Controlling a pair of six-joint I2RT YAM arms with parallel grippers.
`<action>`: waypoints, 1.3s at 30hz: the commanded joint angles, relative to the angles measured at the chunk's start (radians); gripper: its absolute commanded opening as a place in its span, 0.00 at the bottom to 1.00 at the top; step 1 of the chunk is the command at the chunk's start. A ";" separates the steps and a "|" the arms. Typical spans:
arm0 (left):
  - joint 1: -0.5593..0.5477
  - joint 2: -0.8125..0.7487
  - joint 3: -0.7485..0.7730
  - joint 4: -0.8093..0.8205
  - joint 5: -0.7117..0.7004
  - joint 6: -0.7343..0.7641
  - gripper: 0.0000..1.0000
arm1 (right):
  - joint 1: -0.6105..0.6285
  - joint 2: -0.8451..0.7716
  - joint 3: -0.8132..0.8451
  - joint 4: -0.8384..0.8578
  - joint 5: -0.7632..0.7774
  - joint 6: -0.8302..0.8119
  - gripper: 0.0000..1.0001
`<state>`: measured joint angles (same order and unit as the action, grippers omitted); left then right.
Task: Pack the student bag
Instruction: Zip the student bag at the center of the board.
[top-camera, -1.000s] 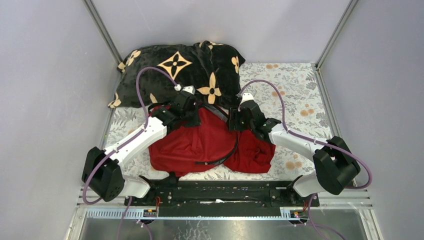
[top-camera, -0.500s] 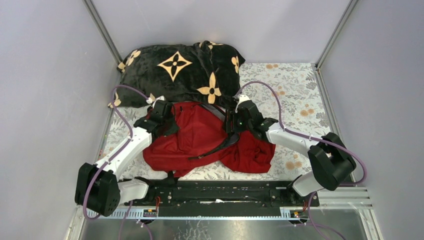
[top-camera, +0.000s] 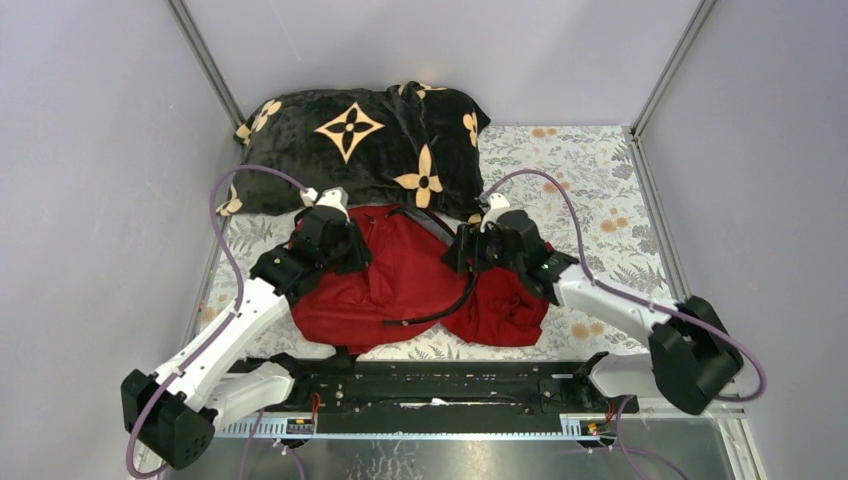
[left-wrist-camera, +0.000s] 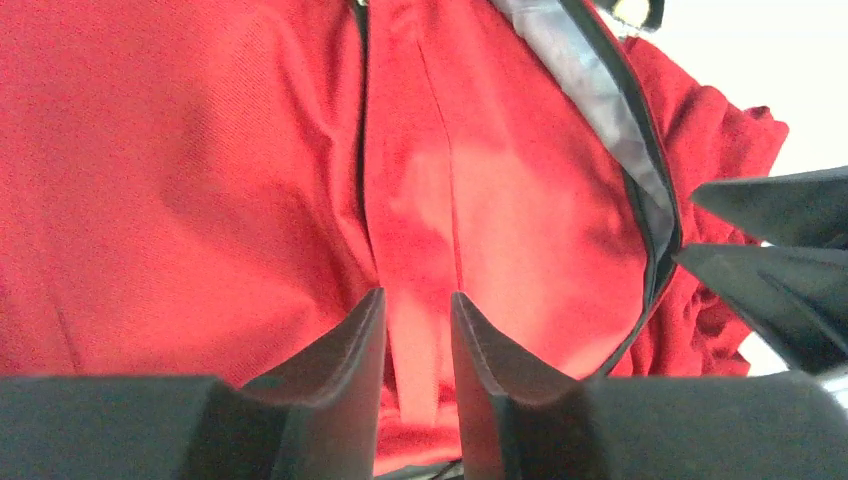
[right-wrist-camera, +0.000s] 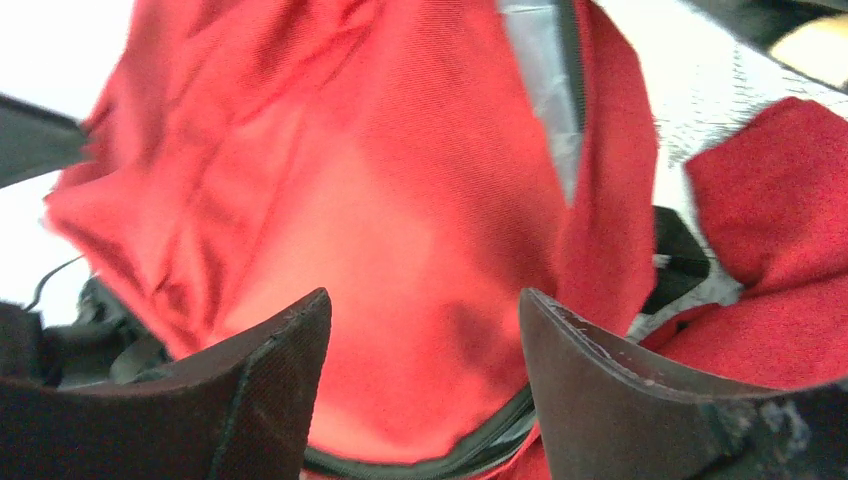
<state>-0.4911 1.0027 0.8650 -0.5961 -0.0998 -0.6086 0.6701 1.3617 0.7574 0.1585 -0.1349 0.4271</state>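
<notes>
Gaping right hand (right-wrist-camera: 425, 300) over student bag (top-camera: 400, 272) — left hand (left-wrist-camera: 417, 302) open too.

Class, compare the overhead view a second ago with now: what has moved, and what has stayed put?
The left gripper swung left from the student bag's top middle to its upper-left corner, and the bag's fabric shifted slightly. The right gripper barely moved, and its jaws are open. The black blanket stayed put.

From above we saw the student bag (top-camera: 400, 285) lying crumpled between the fingertips of the left gripper (top-camera: 348, 260) and the right gripper (top-camera: 460, 255), its dark strap (top-camera: 440, 312) curling nearer than both, while the black flowered blanket (top-camera: 360, 140) lay just beyond them.
</notes>
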 joint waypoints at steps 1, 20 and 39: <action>-0.114 0.017 0.025 -0.130 0.049 -0.017 0.46 | -0.002 -0.152 -0.110 0.203 -0.245 0.015 0.77; -0.336 -0.004 -0.077 -0.253 0.094 -0.236 0.54 | 0.350 -0.191 -0.015 -0.107 0.008 -0.144 0.63; 0.016 -0.133 0.260 -0.571 -0.320 -0.252 0.56 | 0.772 0.117 0.013 0.372 0.460 -0.887 0.69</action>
<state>-0.4843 0.8986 1.1252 -1.0592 -0.2539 -0.8413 1.4097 1.4155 0.7166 0.3786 0.2138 -0.3058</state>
